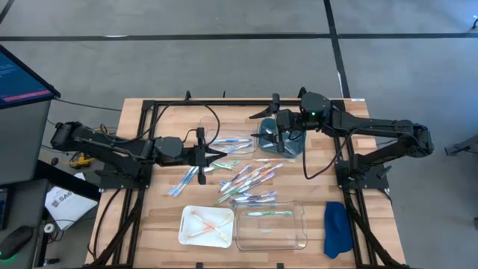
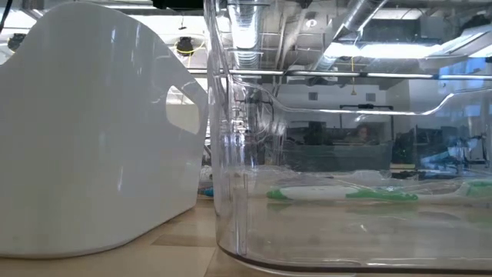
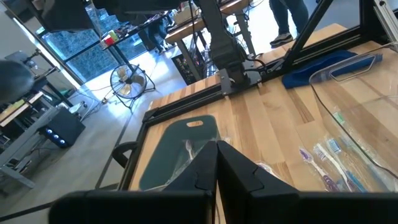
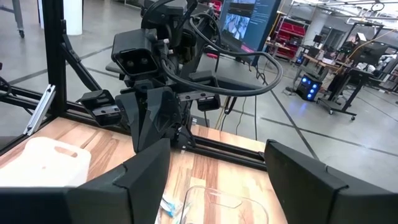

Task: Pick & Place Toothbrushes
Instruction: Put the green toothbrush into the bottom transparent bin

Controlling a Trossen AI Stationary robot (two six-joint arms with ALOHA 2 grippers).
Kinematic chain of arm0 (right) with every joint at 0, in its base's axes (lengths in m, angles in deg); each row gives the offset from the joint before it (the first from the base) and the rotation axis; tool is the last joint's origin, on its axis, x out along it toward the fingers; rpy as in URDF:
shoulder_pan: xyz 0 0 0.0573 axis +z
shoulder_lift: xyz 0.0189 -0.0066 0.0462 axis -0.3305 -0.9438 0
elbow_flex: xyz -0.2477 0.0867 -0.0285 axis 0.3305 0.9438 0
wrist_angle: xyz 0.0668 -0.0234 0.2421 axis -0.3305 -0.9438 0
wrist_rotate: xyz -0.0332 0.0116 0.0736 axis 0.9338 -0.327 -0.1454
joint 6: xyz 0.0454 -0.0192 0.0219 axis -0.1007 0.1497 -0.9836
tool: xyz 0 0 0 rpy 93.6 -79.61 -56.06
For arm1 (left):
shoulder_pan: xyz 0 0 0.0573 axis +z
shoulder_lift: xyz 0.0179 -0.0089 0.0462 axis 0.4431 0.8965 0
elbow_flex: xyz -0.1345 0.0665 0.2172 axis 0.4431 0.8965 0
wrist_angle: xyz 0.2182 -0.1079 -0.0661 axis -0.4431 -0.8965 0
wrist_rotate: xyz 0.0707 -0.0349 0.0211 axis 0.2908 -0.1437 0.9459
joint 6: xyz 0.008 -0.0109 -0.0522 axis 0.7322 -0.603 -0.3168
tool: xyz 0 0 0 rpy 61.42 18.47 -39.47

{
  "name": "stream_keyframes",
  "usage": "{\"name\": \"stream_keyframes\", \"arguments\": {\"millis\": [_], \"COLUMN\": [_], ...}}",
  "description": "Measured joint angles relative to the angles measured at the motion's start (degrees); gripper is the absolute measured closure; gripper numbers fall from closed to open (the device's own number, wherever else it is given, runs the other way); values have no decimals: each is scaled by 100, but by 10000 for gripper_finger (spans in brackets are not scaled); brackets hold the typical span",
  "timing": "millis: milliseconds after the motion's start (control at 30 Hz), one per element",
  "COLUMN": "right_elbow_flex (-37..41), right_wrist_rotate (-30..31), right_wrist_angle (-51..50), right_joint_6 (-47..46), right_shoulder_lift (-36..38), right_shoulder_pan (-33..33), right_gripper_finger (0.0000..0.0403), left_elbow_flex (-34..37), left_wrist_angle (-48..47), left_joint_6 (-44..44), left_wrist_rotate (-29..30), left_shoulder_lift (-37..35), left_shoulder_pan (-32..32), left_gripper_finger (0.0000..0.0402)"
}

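Toothbrushes (image 1: 250, 177) lie scattered mid-frame in the high view; one rests inside the clear tray (image 1: 302, 237). Left gripper (image 1: 221, 155), fingers pressed together, empty, must spread before descending. Right gripper (image 1: 263, 137) hangs spread at upper centre.

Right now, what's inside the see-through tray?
Inside the clear tray lies one toothbrush, green and white, flat near its far edge; the low view shows it through the wall too. The rest of the tray looks bare. Nothing covers its inside from above.
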Motion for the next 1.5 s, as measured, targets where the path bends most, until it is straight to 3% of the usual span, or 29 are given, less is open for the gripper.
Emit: {"name": "stream_keyframes", "arguments": {"millis": [267, 633, 800, 967, 1100, 1267, 1500], "right_elbow_flex": [-2, -2, 551, 1440, 1988, 2251, 2319], "right_wrist_rotate": [2, 20, 22, 21, 9, 60, 796], "right_wrist_angle": [-90, -2818, -3258, -2753, -1793, -881, -588], "right_joint_6": [-2, -240, -709, -1110, -1089, -688, -511], "right_shoulder_lift": [0, 0, -4, -1, -2, 0, -153], "right_shoulder_pan": [0, -104, -200, -117, 202, 645, 1005], "right_gripper_finger": [148, 148, 148, 148, 148, 148, 148], "left_elbow_flex": [0, 17, 20, 20, 22, 22, 22], "left_wrist_angle": [0, -4, -4, 2, 4, 4, 0], "left_joint_6": [0, -2, -4, -4, -13, -15, -17], "left_wrist_rotate": [1, 2, 2, 2, 2, 2, 2], "left_shoulder_lift": [0, 0, 0, 0, 0, 0, 0], "left_shoulder_pan": [0, 24, 24, 26, 26, 26, 26], "left_gripper_finger": [399, 399, 399, 399, 399, 399, 399]}}
